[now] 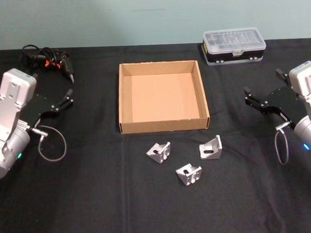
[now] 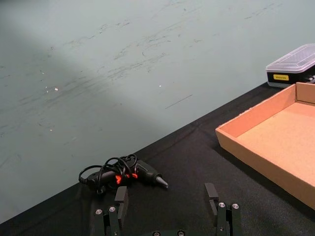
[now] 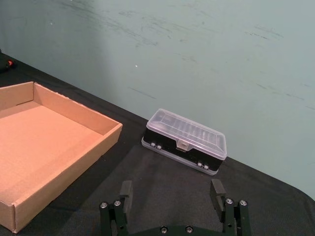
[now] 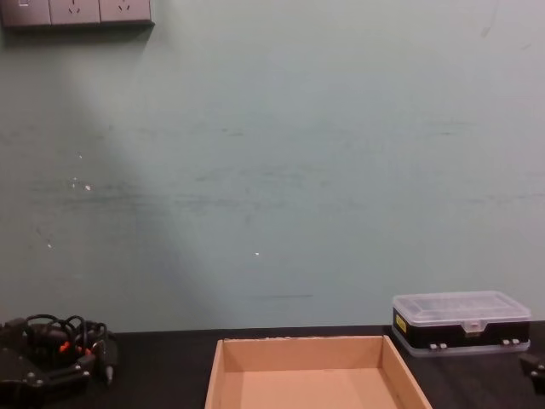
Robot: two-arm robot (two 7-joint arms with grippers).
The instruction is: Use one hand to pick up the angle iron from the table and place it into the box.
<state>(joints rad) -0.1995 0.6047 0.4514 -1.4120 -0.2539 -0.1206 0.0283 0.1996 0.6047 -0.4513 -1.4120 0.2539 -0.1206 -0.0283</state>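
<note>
The table (image 1: 98,213) is plain matte black. At the centre of the head view, the box (image 1: 164,125) is unprinted tan cardboard with a warmer orange-brown floor. Below it, the left angle iron (image 1: 158,152), right angle iron (image 1: 211,148) and lowest angle iron (image 1: 189,174) are bright silver-grey. At upper right, the case (image 1: 233,45) has a clear lid, a black base and a yellow label. At upper left, the corded tool (image 1: 51,60) is black with orange-red marks. The left gripper (image 1: 68,98) and right gripper (image 1: 248,97) are black on pale silver-grey arms with small blue lights. The wall (image 4: 272,170) is pale teal with faint dark scuffs and white specks.
</note>
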